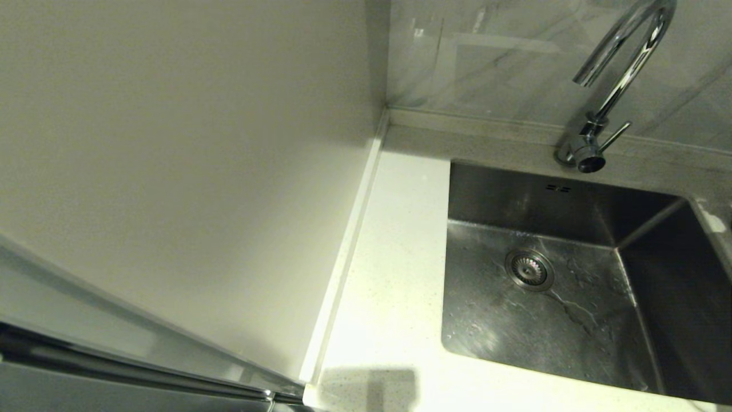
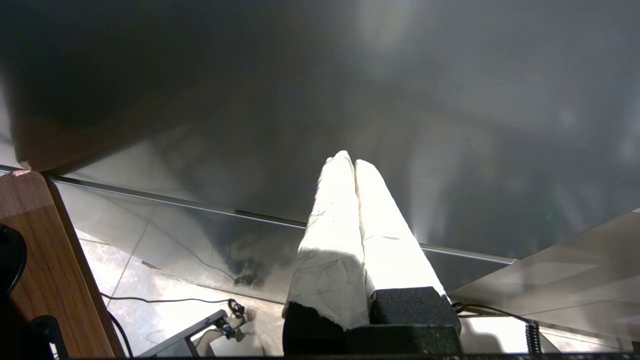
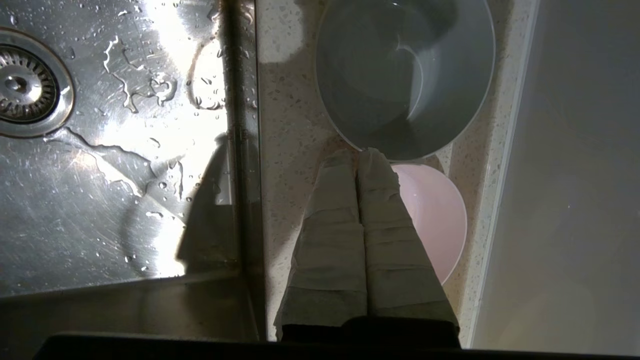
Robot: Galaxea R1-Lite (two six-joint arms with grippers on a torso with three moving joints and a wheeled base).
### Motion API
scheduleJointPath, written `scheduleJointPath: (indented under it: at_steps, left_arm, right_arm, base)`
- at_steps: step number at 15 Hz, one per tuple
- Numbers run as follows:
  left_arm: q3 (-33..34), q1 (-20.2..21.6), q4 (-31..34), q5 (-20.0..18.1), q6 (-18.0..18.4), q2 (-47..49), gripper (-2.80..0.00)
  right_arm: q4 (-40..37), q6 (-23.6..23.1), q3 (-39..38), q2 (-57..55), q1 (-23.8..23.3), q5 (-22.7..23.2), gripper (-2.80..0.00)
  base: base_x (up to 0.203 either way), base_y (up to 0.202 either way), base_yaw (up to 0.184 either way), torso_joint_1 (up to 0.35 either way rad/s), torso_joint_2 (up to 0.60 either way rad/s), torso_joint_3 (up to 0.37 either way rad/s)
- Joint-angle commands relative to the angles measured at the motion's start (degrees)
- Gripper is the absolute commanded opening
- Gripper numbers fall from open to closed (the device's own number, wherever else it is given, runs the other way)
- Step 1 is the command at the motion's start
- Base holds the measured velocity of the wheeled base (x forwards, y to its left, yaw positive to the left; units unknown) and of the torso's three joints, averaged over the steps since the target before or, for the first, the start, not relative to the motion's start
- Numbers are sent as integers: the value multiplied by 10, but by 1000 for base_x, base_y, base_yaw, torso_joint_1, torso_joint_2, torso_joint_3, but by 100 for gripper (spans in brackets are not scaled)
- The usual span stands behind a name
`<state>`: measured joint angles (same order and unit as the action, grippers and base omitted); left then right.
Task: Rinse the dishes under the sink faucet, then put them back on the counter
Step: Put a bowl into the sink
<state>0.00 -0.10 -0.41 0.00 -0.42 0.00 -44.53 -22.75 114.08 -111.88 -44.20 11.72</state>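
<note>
A white speckled stone surface (image 1: 394, 274) runs beside a stainless steel sink (image 1: 572, 320), whose wet floor holds streaks of water around the round strainer drain (image 1: 529, 269). A chrome gooseneck faucet (image 1: 620, 74) rises behind the basin against grey marbled wall tiles (image 1: 503, 51), its thin lever (image 1: 615, 136) angled to one side. In the head view neither arm appears and no dishes show. The right wrist view finds them on the strip of surface between the sink's edge and the raised edge strip (image 3: 505, 165): a pale blue bowl (image 3: 405, 75) with a pale pink bowl (image 3: 435, 220) just beside it. The right end effector (image 3: 359, 152) hangs above the pair, its wrapped fingers (image 3: 332, 220) pressed together on nothing, tips near the blue bowl's rim. The left end effector (image 2: 349, 161) sits parked away from the sink, fingers likewise clenched and empty, over a tiled floor (image 2: 165, 295).
</note>
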Motion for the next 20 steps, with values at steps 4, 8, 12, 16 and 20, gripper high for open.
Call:
scheduleJointPath:
  at_steps: [4, 8, 12, 16, 20]
  left_arm:
    - [2, 0, 0, 0, 0, 0, -280]
    - [2, 0, 0, 0, 0, 0, -280]
    - [2, 0, 0, 0, 0, 0, -280]
    - [2, 0, 0, 0, 0, 0, -280]
    - [2, 0, 0, 0, 0, 0, -280]
  right_arm:
    - [-9, -17, -1, -6, 3, 0, -280]
    - [-10, -17, 0, -14, 13, 3, 0]
    - [-15, 94, -1, -20, 37, 3, 0]
    - [-18, 104, 1, -33, 41, 4, 0]
    - [37, 81, 0, -55, 40, 2, 0]
  base:
    - [0, 0, 0, 0, 0, 0]
    - [0, 0, 0, 0, 0, 0]
    - [0, 0, 0, 0, 0, 0]
    - [0, 0, 0, 0, 0, 0]
    - [0, 0, 0, 0, 0, 0]
